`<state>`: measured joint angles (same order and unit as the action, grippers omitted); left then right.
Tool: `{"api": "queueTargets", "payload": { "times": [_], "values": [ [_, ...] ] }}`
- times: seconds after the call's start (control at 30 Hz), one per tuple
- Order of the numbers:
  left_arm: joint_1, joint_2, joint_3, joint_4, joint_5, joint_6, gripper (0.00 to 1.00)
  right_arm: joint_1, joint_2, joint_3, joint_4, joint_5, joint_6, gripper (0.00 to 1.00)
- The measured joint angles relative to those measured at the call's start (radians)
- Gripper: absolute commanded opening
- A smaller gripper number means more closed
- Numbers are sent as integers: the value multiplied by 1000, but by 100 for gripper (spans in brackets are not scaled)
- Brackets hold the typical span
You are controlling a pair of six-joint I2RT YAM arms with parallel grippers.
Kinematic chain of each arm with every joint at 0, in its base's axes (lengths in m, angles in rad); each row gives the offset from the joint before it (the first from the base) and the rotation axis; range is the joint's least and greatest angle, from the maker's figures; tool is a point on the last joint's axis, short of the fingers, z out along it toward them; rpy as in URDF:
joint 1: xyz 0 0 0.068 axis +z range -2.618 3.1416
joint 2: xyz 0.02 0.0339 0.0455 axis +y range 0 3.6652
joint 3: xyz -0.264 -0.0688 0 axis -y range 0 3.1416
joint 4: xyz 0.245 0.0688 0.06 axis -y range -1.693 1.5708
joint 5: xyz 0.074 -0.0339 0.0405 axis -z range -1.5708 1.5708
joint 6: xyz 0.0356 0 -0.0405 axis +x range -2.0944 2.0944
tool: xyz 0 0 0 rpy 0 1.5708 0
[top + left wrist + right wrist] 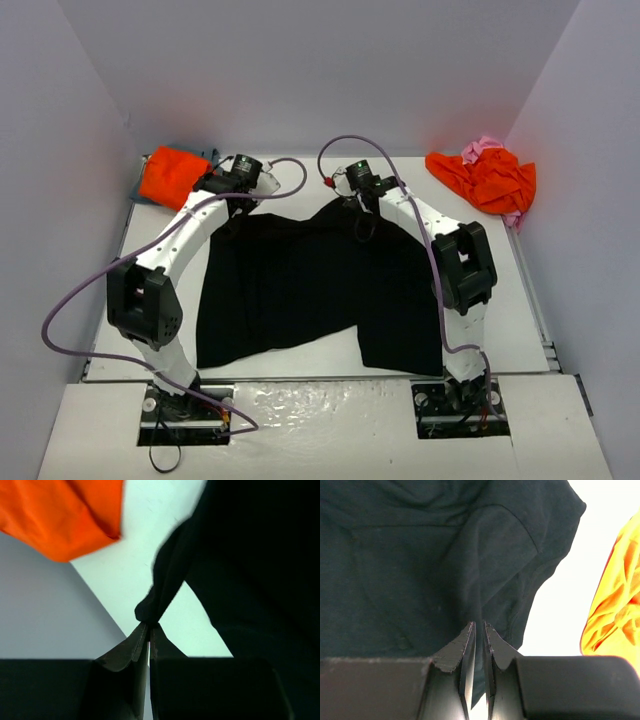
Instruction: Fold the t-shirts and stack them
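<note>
Black t-shirt (300,290) lies spread mid-surface. Its near hem is uneven and hangs lower on the right side.

Both arms reach over it to its far edge.
- Left pincer (149,625): clenched on a bunched pinch of black cloth.
- Right pincer (479,626): nipped onto a fold of the same shirt, by a sleeve seam.

Judged step: first fold of the black shirt, with the far edge gripped at two points. The next move calls for the left pincer to let go and take a new grip, while the right keeps its hold.

Far left corner: folded orange t-shirt (170,175) on blue-grey cloth (138,196), close to the left pincer, so a possible snag. Far right: crumpled orange t-shirt (490,180) over a pink one (485,148), well apart. Nothing lies on the black shirt except the arms overhanging it.
</note>
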<state>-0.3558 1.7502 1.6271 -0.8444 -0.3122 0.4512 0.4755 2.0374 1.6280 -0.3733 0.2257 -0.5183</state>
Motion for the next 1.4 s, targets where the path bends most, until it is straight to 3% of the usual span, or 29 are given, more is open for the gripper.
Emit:
{"api": "queueTargets", "payload": {
  "times": [0.27,0.57,0.63,0.73,0.77,0.87,0.9,0.97,1.0,1.23,1.4],
  "values": [
    [-13,-201,-289,-94,120,-6,0,-17,-17,-45,10,-8,8,10],
    [-13,-395,-409,-229,240,24,0,-63,-43,-49,14,-14,36,18],
    [-14,-414,-418,-247,262,24,0,-75,-43,-49,14,-13,46,16],
    [-21,-437,-455,-255,270,24,1,-89,-43,-49,14,-11,52,22],
    [-23,-448,-476,-256,267,24,5,-91,-43,-49,14,-8,52,26],
    [-30,-490,-540,-261,242,22,83,-95,-44,-49,15,-3,51,34],
    [-32,-508,-558,-257,219,20,95,-95,-44,-49,14,-3,50,35],
    [-32,-538,-579,-249,169,15,97,-96,-44,-49,14,-2,51,40],
    [-32,-551,-586,-243,141,13,97,-96,-44,-49,14,-2,52,48],
    [-30,-548,-548,-110,-6,2,97,-96,-44,-48,15,-2,58,47],
    [-30,-437,-383,-45,-18,-13,97,-111,-38,10,-5,-7,60,46]
  ]
}}
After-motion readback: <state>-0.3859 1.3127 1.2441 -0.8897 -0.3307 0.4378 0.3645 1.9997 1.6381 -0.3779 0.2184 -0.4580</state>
